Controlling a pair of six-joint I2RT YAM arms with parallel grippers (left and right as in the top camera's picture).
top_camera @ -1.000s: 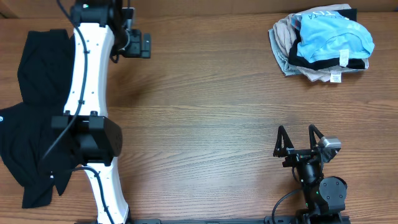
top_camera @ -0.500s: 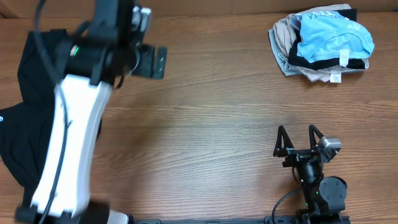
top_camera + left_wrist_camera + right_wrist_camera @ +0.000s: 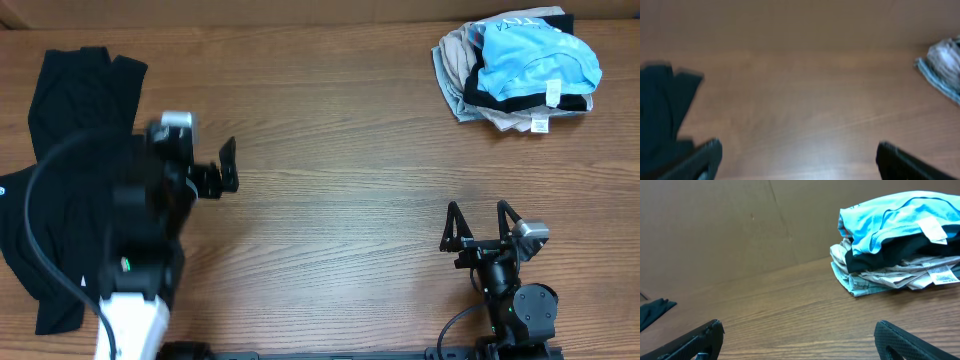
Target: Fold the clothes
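Observation:
A plain black garment (image 3: 60, 130) lies spread along the table's left side; it also shows blurred at the left of the left wrist view (image 3: 660, 110). A light blue garment (image 3: 540, 60) tops a folded pile of beige and black cloth at the back right, and also shows in the right wrist view (image 3: 890, 220). My left gripper (image 3: 222, 172) is open and empty just right of the black garment, over bare wood (image 3: 800, 160). My right gripper (image 3: 480, 222) is open and empty near the front right, facing the pile (image 3: 797, 340).
The wooden table (image 3: 340, 200) runs between the black garment and the pile. A brown cardboard wall (image 3: 715, 225) stands behind the table. The left arm's white links (image 3: 130, 320) hang over the front left.
My left arm has swung from the back of the table toward the front, uncovering the black garment's upper part. The right arm and the pile have not moved.

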